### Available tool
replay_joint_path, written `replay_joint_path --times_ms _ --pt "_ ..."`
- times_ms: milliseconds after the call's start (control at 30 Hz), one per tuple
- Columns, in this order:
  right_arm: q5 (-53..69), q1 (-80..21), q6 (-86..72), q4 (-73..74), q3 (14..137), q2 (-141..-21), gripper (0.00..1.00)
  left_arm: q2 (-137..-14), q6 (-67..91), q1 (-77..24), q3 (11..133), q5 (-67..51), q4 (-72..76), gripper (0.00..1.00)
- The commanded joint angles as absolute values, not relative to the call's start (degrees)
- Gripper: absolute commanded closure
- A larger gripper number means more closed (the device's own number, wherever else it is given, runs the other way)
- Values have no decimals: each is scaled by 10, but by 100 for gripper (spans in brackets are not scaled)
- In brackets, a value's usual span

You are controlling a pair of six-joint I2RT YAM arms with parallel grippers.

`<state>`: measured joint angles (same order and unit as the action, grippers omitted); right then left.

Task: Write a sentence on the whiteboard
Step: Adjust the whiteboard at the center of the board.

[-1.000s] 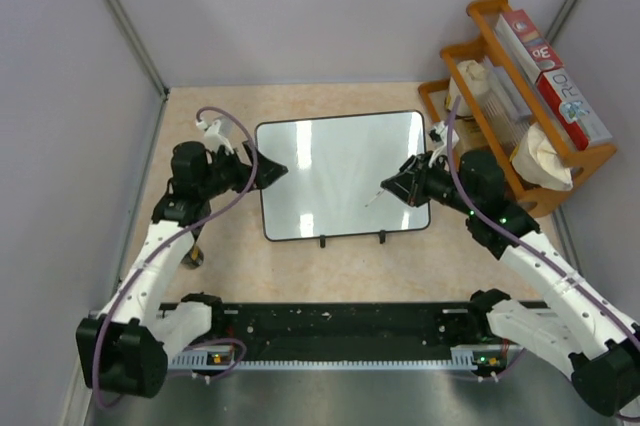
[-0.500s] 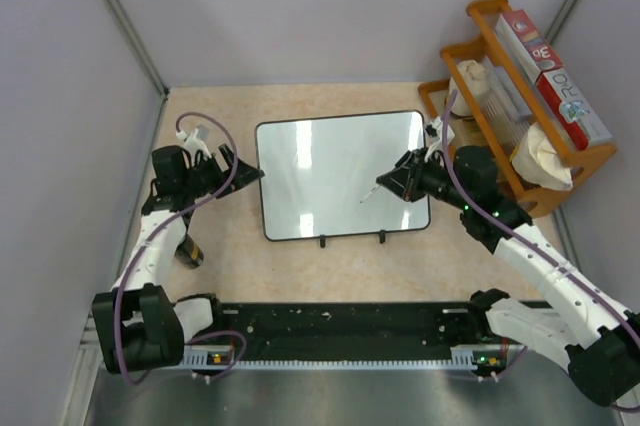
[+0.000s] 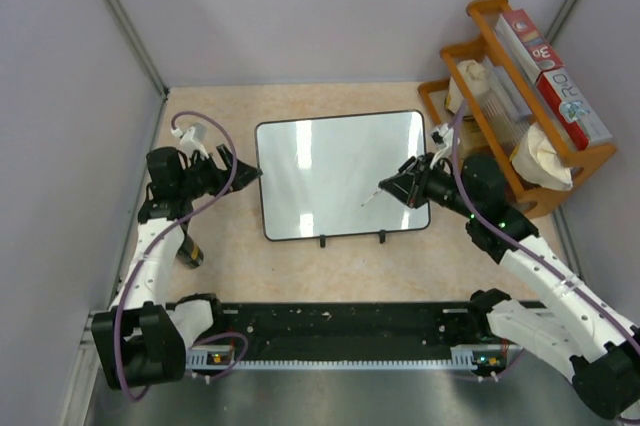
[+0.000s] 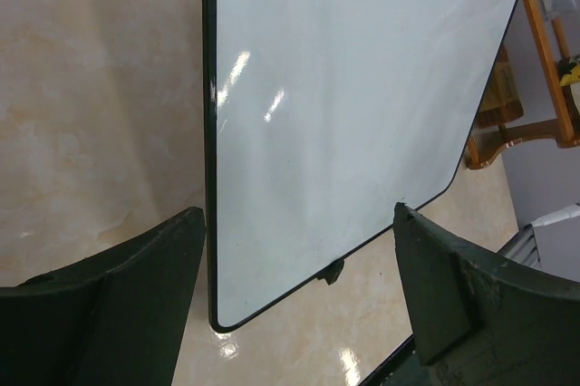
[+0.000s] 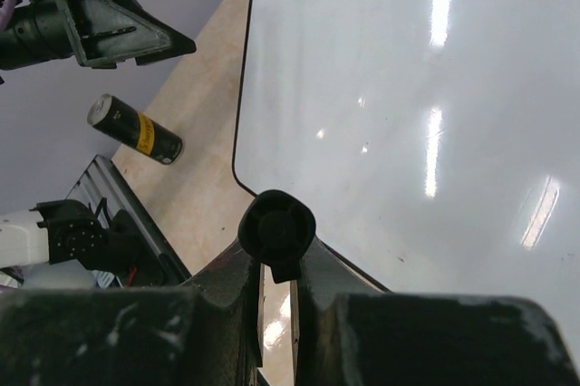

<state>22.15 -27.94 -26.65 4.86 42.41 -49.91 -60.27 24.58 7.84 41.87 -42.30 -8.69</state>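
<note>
1. Left tool (image 3: pixel 246 170): jaws spread wide, grasping nothing. It hangs just beside the board's left short edge, apart from it, pointing rightward at it.
2. Cylinder (image 3: pixel 188 251): black with a yellow band, standing upright on the worktop (image 3: pixel 300 271) by the left arm, apart from the board.
3. Whiteboard (image 3: pixel 340 171): flat on the worktop at centre, between the two arms. Its long axis runs left to right, with small black feet on the near long edge. Glossy white, thin black frame, rounded corners, streaks of glare. Blank but for one tiny dark tick near the far edge.
4. Marker (image 3: pixel 370 196): pale barrel, tip aimed left over the board's near right quarter. Whether the tip touches, I cannot tell.
5. Right tool (image 3: pixel 398 186): clenched on the marker, above the board's right part. This is the nearer arm for writing, and the unwritten field lies leftward of it.
6. Rack (image 3: pixel 478 10): orange wood, far right, holding boxes and pale bundles.
</note>
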Motion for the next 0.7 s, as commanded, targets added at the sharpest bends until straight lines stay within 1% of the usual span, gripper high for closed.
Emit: replay_joint_path --times_ms 0,167,267,333,467,567,667 --pt "225 -275 -265 9 411 -482 100 -586 228 81 414 -426 -70 12" --pt "227 -275 -267 -11 405 -482 100 -591 243 82 399 -453 -19 11" --pt "228 -275 -266 -19 403 -479 100 -611 268 82 382 -490 66 11" --pt "228 -275 -265 -23 401 -479 100 -630 284 81 366 -490 135 10" --pt "228 -275 -261 -20 402 -484 100 -687 301 81 360 -489 227 10" --pt "230 -275 -258 -11 406 -483 100 -730 298 82 378 -495 247 11" --pt "229 -275 -257 -5 409 -474 100 -746 273 81 403 -486 212 12"
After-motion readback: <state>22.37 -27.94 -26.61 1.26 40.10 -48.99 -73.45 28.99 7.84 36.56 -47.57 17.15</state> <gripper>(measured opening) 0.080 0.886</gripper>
